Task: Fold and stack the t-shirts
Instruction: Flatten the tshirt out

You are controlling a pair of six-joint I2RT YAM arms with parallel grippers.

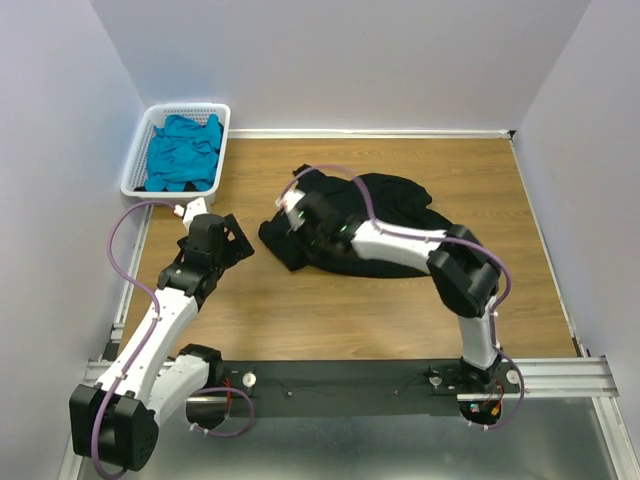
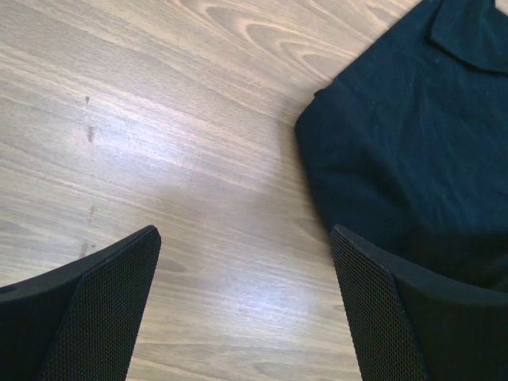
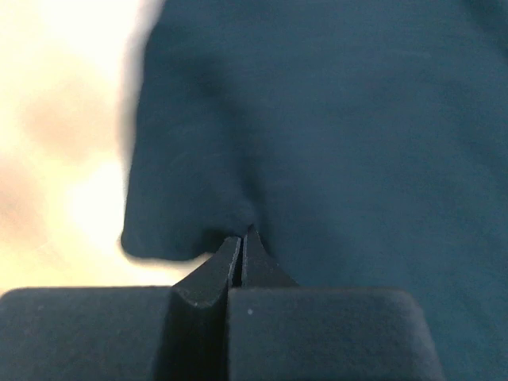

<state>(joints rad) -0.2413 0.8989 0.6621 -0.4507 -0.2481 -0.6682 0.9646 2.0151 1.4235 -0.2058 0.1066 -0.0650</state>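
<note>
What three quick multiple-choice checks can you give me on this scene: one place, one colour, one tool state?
1. Where is the teal shirt?
A. in the basket
B. spread on the table
C. in the left tool

2. What colour is the basket?
A. red
B. white
C. black

3. How is the right tool?
A. wide open
B. out of view
C. shut on the black shirt

Answers:
1 A: the overhead view shows it heaped inside the basket at the far left corner.
2 B: its slotted walls are white.
3 C: the right wrist view shows it closed on a pinch of dark cloth.
</note>
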